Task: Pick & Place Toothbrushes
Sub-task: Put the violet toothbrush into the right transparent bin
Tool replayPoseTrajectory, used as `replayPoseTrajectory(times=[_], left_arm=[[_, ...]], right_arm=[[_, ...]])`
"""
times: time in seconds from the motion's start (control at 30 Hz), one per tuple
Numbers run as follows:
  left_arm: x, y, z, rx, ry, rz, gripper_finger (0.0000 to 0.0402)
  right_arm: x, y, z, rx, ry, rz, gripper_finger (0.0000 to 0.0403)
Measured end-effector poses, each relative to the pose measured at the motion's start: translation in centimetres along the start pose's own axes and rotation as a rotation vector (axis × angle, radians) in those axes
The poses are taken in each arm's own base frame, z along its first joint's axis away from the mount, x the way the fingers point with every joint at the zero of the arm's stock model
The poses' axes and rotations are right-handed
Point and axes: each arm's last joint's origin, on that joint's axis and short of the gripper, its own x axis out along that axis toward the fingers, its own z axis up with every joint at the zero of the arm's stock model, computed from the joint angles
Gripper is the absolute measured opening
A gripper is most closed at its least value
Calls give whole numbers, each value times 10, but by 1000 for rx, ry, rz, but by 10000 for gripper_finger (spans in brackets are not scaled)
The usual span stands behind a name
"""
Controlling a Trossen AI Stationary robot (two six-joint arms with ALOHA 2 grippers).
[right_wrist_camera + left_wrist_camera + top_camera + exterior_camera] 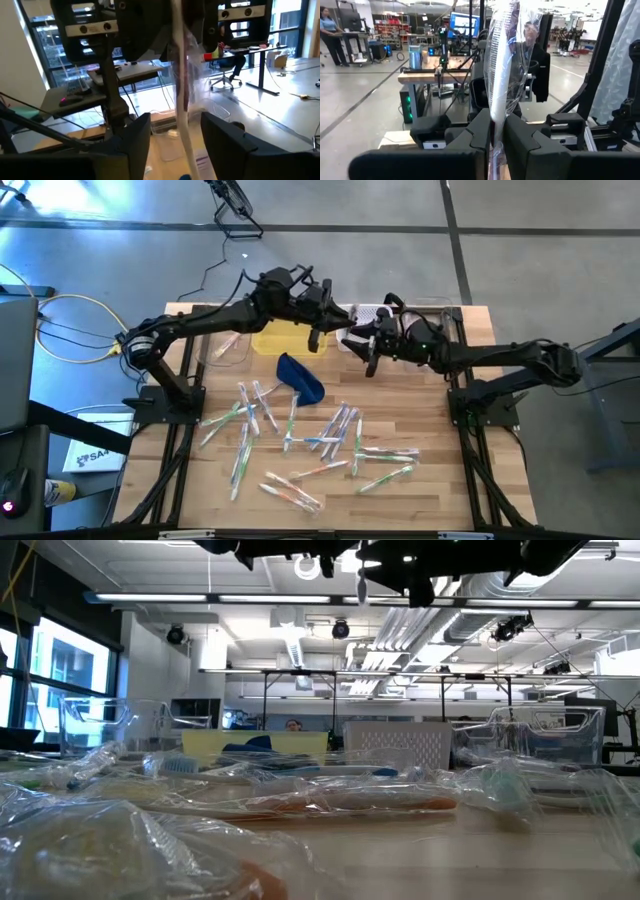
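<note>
Over the table's far middle, my left gripper (pixel 497 125) is shut on one toothbrush (pixel 502 65) in a clear wrapper. My right gripper (pixel 175 130) faces it, lower, and is open. Its fingers stand on either side of the toothbrush's hanging lower part (pixel 184 115) without touching it. In the high view the left gripper (pixel 332 320), the toothbrush (pixel 348 337) and the right gripper (pixel 358 340) crowd together. Several more wrapped toothbrushes (pixel 330 442) lie flat on the wooden table (pixel 440 490). My left gripper pinches the wrapped toothbrush between its two fingers, partway along its length (pixel 496 112). The fingers reach in level and lie across it. The toothbrush stands upright, lifted clear of the table. Its wrapper rises above the fingers and its lower end (pixel 362 580) hangs below them.
A dark blue pouch (pixel 300 377) lies just nearer than the grippers. Along the far edge stand a yellow bin (pixel 275 338), a white slotted basket (pixel 370 312) and clear bins (pixel 228 345). Beyond the table, a person (pixel 331 35) stands in the room.
</note>
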Motion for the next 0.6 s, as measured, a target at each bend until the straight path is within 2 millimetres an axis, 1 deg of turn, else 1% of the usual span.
replayPoseTrajectory(times=[0.13, 0.33, 0.43, 0.6], left_arm=[[3, 2, -6, -9, 14, 0, 28], [3, 2, -5, -7, 10, 0, 28], [3, 2, -5, -9, 9, 2, 28], [3, 2, -5, -9, 10, 2, 29]], right_arm=[[0, 0, 0, 0, 3, -5, 119], [0, 0, 0, 8, -2, -4, 47], [0, 0, 0, 5, -2, -2, 17], [0, 0, 0, 5, -1, 1, 16]])
